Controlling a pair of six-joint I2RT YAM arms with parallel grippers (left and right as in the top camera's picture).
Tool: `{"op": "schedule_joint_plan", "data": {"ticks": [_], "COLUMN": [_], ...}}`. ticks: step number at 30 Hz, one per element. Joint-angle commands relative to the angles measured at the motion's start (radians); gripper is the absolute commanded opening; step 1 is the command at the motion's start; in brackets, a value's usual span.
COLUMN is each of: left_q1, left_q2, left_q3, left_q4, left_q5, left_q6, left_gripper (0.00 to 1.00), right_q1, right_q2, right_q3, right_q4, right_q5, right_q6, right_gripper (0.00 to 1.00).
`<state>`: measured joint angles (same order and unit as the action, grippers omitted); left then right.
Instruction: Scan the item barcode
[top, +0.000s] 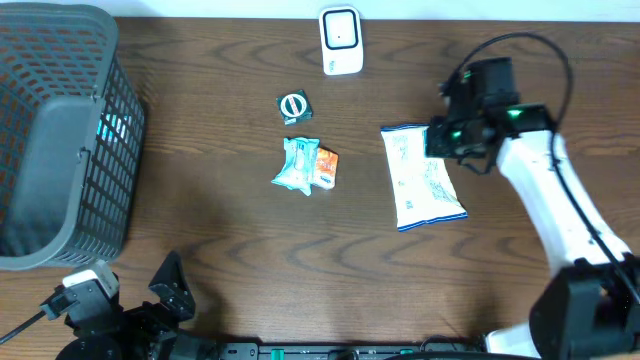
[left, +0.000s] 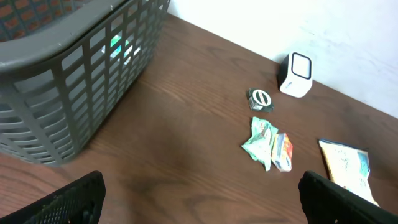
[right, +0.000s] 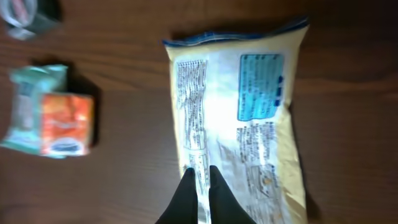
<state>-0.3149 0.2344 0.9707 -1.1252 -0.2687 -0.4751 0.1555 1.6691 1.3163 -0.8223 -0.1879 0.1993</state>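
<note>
End effector on the right arm (right: 201, 175) is pressed together, tips well above the snack bag (right: 249, 112), which lies flat on the worktop (right: 124, 199). Left end effector (left: 202, 180) is spread wide near the basket (left: 74, 74).

You see a dark brown wood-grain bench (top: 220, 240), grey lattice basket (top: 112, 170), cream, blue-panelled bag (top: 422, 178), black fingers (right: 184, 199).

No readable text; print blocks on snack bag (right: 236, 118) blurred (same for orange packet (right: 65, 124) label).
</note>
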Motion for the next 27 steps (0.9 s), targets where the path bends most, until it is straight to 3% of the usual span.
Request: {"op": "schedule_joint_plan", "data": {"ticks": [1,10,17,22,24,26,27], "left_q1": [0.004,0.004,0.004,0.004,0.004,0.004,0.004], "left_q2": [-0.002,-0.002,-0.002,-0.002,-0.002,-0.002,-0.002], "left_q3": [-0.005,-0.005,-0.005,-0.005,-0.005,-0.005,-0.005], "left_q4": [0.001,0.001,0.001,0.001,0.001,0.001,0.001], "left_q5": [-0.017,-0.017,-0.017,-0.017,-0.017,-0.017,-0.017], "left_q6": [-0.010,-0.010,-0.010,-0.010,-0.010,-0.010,-0.010], "left_gripper": [0.98,0.98,0.98,0.98,0.98,0.98,0.98], "right_q1": [0.036,0.054,0.084,0.087,0.087,0.085,0.081], "right_q2": [0.094,0.304,0.271,0.236,0.233,0.233,0.233], "right_q3": [-0.068,-0.101,-0.017,0.125,0.176,0.194,0.193], "right_q4": [0.043,0.071,0.064,-0.019,-0.062,-0.083,-0.084], "right_q5": [0.077,0.071,-0.102,-0.013,0.078,0.167,0.191], "right_q6": [0.033,0.123,0.122,0.093,0.060,0.037,0.029], "right_gripper": [0.03,0.02,0.06,0.06,0.16,0.44,0.52]}}
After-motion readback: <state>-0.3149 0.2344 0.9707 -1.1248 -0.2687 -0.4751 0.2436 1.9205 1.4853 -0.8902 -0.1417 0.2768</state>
